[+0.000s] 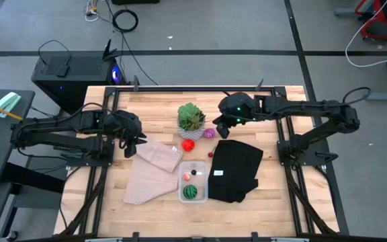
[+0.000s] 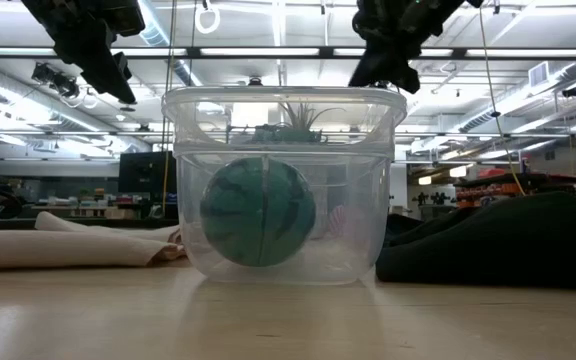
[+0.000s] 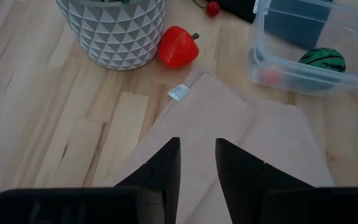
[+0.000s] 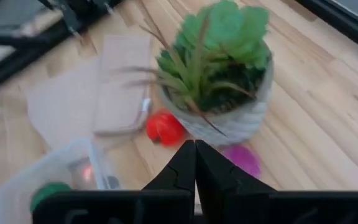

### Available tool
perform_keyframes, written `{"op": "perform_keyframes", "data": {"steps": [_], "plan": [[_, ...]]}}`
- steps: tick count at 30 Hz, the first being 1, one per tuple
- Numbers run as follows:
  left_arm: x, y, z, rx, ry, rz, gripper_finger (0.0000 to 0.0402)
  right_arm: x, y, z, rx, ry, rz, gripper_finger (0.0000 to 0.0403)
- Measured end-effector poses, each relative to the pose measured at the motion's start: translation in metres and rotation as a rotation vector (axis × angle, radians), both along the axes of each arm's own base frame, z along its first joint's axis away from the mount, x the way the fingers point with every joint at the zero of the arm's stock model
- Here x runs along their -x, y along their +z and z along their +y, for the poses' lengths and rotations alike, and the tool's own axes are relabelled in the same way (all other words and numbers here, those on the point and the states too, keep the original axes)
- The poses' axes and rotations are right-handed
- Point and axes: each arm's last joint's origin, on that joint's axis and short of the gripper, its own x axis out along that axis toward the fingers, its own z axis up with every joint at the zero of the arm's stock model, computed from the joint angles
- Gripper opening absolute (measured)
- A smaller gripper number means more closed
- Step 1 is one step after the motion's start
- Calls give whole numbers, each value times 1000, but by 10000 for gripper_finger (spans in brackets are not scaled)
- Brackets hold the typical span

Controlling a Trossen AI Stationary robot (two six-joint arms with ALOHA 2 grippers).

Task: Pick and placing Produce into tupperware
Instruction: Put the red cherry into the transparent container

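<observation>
Here, tupperware (image 1: 193, 182): on the table between the tan cloth (image 1: 152, 169) and the black cloth (image 1: 237, 169).
Inside it: green striped ball (image 1: 190, 191), a pink piece and a tiny dark piece.
Loose produce: red pepper (image 1: 189, 144) and magenta ball (image 1: 209, 133) beside the potted plant (image 1: 191, 119).
Right gripper (image 1: 222, 126): fingers pressed together, empty, above the magenta ball.
Left gripper (image 1: 138, 142): narrow gap between fingers, holding nothing, over the tan cloth.

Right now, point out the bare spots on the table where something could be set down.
Bare wood lies along the near edge in front of the tupperware, right of the black cloth, and at the far left corner behind the tan cloth. The middle is crowded: potted plant, red piece and magenta ball sit close together.
</observation>
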Motion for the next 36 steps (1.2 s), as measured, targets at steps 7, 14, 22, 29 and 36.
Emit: {"op": "perform_keyframes", "data": {"steps": [7, 14, 22, 29, 36], "plan": [[0, 0, 1, -25, 24, 3, 107, 18, -7, 1, -6, 70, 180, 19], [0, 0, 2, -40, 39, 4, 107, 13, -11, 20, -44, 162, 196, 66], [0, 0, 2, -57, 55, 5, 107, -18, -36, 54, 11, 340, 216, 107], [0, 0, 2, -54, 58, 4, 107, -37, -75, 76, 129, 521, 354, 106], [0, 0, 2, -49, 63, 3, 107, -45, -96, 81, 320, 631, 453, 129]]}}
